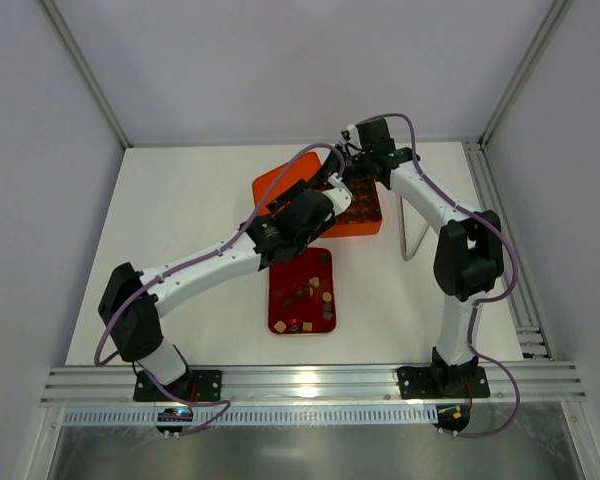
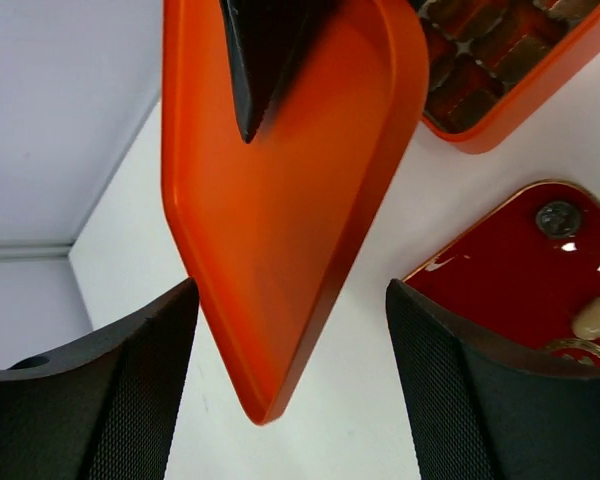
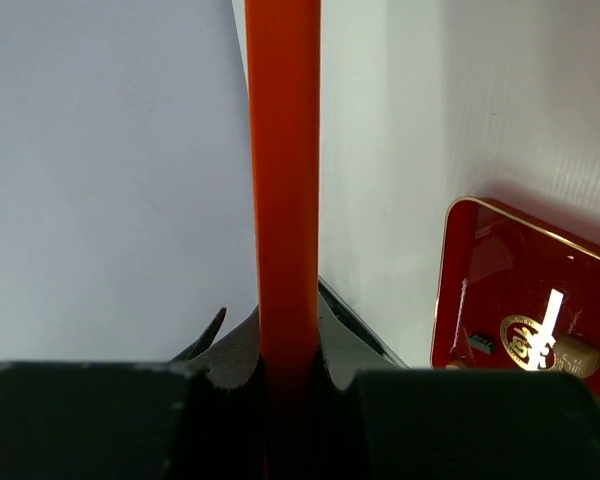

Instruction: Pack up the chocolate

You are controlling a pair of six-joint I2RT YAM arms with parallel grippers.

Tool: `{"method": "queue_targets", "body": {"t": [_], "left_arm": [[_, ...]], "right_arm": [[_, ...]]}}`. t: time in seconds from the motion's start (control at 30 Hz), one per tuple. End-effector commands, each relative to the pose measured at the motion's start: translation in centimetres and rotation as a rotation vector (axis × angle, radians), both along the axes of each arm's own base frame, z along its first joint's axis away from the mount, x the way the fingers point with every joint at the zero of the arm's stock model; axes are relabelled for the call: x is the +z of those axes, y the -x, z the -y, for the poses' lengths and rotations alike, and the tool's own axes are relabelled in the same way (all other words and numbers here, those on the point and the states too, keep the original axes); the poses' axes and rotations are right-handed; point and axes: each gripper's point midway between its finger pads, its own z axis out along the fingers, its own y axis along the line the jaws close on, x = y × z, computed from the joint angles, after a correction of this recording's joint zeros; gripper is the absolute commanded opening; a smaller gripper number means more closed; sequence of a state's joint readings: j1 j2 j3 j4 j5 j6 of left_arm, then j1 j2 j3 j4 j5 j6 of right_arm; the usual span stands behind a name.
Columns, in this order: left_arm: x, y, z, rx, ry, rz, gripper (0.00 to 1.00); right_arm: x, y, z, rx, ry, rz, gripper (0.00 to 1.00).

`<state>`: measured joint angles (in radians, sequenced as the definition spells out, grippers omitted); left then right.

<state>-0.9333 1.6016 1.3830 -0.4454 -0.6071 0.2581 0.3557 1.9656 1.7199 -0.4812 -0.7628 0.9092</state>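
Orange shows in both wrist views: it is the orange lid (image 2: 280,220). Your right gripper (image 3: 285,350) has its fingers closed tightly on the edge of this lid and holds it just behind the dark red tray (image 1: 285,275). I cannot tell whether the lid touches the bench (image 1: 180,220). Your left gripper (image 2: 292,290) hangs behind the tray too, over the lid. Its fingers stand wide apart and hold nothing.

The chocolate (image 1: 326,297) is in two places. A loose group of pieces lies on the tray: dark ones, tan ones and one cream heart (image 2: 595,322). Other pieces sit in the compartments of the orange box (image 1: 358,230), just behind the tray's far right corner.

I judge that the pieces will be light, stiff and a little slippery, and that their surface will mark easily. Each one is much smaller than your fingers. Please take a piece across its widest part, from straight above, and close gently. Choose first a piece that lies apart from its neighbours, because the crowded ones may be pushed aside.
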Motion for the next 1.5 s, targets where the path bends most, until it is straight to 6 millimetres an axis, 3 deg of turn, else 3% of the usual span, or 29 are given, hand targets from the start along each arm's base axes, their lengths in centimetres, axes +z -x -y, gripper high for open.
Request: {"method": "queue_targets", "body": {"t": [0.0,0.27,0.37,0.53,0.57,0.63,0.7,0.8,0.93,0.97,1.0,1.1,1.2,1.27,1.33,1.4,1.43,1.47], "left_arm": [[2.5,-2.0,-0.4,0.049,-0.066,0.135,0.73],[2.1,-2.9,-0.3,0.074,-0.123,0.205,0.65],[2.1,-3.3,-0.1,0.074,-0.118,0.228,0.56],[2.0,-3.6,0.0,0.084,-0.143,0.255,0.32],[2.4,-3.8,0.0,0.095,-0.134,0.269,0.21],[2.5,-3.8,0.0,0.096,-0.131,0.276,0.11],[2.9,-3.9,0.4,0.085,-0.116,0.281,0.0],[3.4,-3.9,1.1,0.064,-0.079,0.279,0.0],[4.2,-3.5,2.5,0.007,0.006,0.233,0.0],[4.4,-3.5,2.7,0.003,0.028,0.221,0.0],[4.5,-3.5,2.9,-0.006,0.034,0.209,0.0],[4.9,-3.7,4.1,-0.031,0.104,0.161,0.0],[4.7,-4.3,5.1,-0.055,0.249,0.057,0.0],[5.6,-4.0,6.9,-0.132,0.386,-0.051,0.0],[6.0,-4.9,7.0,-0.119,0.566,-0.174,0.0],[7.0,-4.5,9.4,-0.233,0.729,-0.316,0.0],[7.5,-5.7,8.7,-0.192,0.845,-0.38,0.0],[7.7,-6.5,9.7,-0.21,0.925,-0.424,0.0]], "right_arm": [[4.2,1.8,0.3,0.031,-0.072,0.038,0.04],[4.9,2.7,0.4,0.039,-0.109,0.031,0.04],[5.0,3.0,0.4,0.039,-0.121,0.025,0.04],[5.1,3.1,0.5,0.039,-0.135,0.024,0.04],[5.2,3.2,0.4,0.042,-0.138,0.027,0.05],[5.3,3.2,0.5,0.042,-0.138,0.035,0.11],[5.6,3.1,0.6,0.038,-0.137,0.052,0.27],[6.3,2.6,1.3,0.01,-0.121,0.107,0.53],[6.5,0.6,4.8,-0.112,-0.108,0.19,0.76],[6.7,-0.5,6.4,-0.176,-0.11,0.206,0.8],[8.1,-0.4,7.3,-0.203,-0.136,0.249,0.82],[9.9,-1.7,10.5,-0.304,-0.168,0.361,0.87],[10.2,-3.4,14.4,-0.413,-0.099,0.432,0.89],[9.4,-4.0,16.0,-0.449,-0.04,0.429,0.89],[7.5,-5.1,17.7,-0.473,0.049,0.423,0.89],[6.0,-5.7,18.3,-0.473,0.119,0.412,0.89],[4.5,-6.3,19.0,-0.47,0.187,0.399,0.89],[3.8,-6.6,19.3,-0.464,0.217,0.397,0.89]]}}
